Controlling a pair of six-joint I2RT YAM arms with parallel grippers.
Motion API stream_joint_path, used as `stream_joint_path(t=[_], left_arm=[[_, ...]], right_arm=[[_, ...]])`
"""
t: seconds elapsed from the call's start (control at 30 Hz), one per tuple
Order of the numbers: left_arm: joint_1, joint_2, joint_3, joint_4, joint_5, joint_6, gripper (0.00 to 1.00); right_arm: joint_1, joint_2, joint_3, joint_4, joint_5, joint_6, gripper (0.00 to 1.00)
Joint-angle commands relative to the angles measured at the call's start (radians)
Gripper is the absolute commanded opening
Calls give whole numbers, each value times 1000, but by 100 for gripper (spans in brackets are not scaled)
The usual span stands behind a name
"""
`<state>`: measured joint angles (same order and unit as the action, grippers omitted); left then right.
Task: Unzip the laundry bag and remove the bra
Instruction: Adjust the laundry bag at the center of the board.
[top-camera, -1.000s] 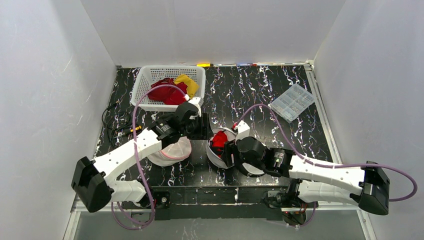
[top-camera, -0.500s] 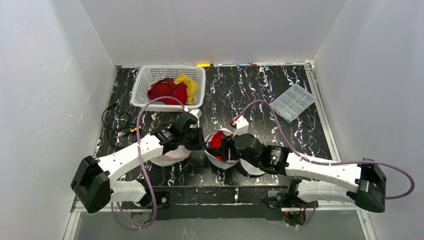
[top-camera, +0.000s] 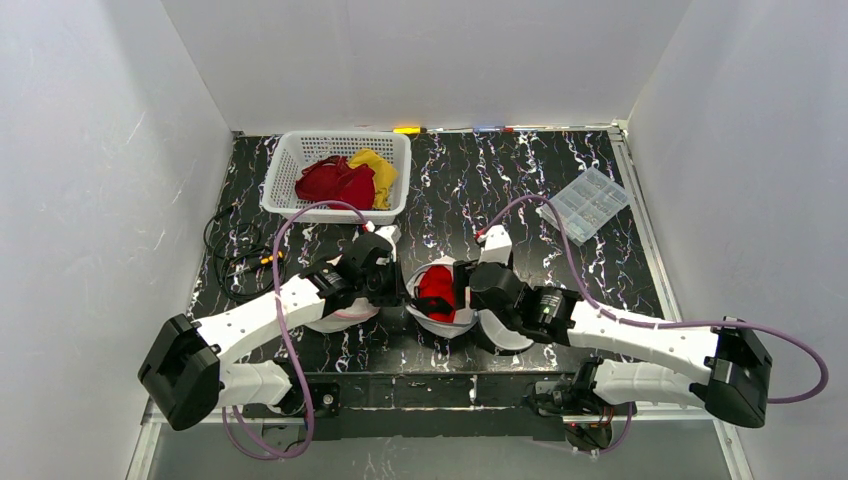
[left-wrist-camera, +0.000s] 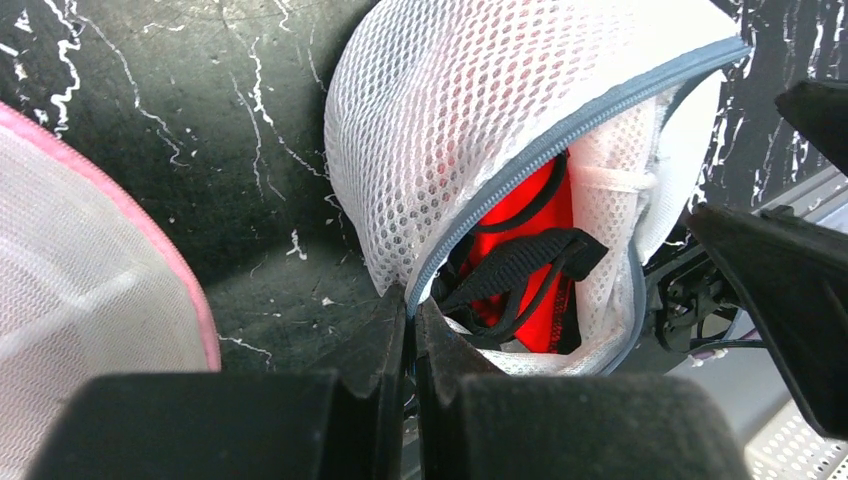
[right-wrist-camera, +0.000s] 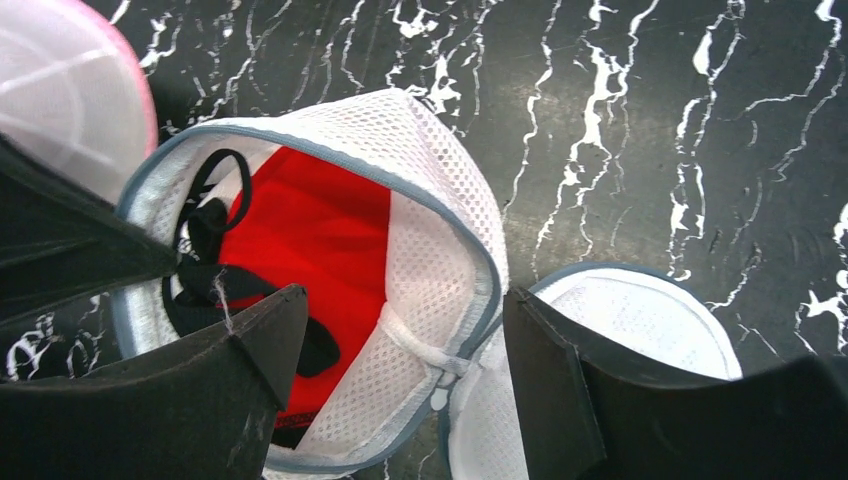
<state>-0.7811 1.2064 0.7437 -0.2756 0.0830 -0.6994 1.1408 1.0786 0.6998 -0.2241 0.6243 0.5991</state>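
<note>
Marble table (left-wrist-camera: 200, 150): left tool (left-wrist-camera: 411, 305) pinches bag (left-wrist-camera: 450, 120) (bra (left-wrist-camera: 500, 235) inside).

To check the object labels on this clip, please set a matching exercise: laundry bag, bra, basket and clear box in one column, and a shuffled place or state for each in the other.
Column one:
1. laundry bag
2. bra
3. basket
4. clear box

Column two:
A. on the right side of the table, by itself
B. red, lying inside white mesh
C. unzipped, near the middle of the near edge
D. far left corner, holding red and yellow cloth

Pairs: 1-C, 2-B, 3-D, 4-A.
</note>
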Motion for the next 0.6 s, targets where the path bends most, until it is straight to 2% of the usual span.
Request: stream_joint_path(t=[0.0,0.13,0.27,0.47,0.57], left_arm=[[-4,-12,-22,38,22,0,0],[-4,-21,-29,47,28,-9,0],[-4,-34,-36,45,27,-7,0],[-4,-45,-37,42,25,-11,0],[-4,-55,-25,27,20,-9,0]], right_arm=[[-49,10,1,-43,-13,18,79],[-75,48,-21,-30,-93,45,75],[-74,92,-28,-18,-133,55,64],[-73,116,-22,-44,-138,71,31],[-75,63,-4,-82,-91,67,6]])
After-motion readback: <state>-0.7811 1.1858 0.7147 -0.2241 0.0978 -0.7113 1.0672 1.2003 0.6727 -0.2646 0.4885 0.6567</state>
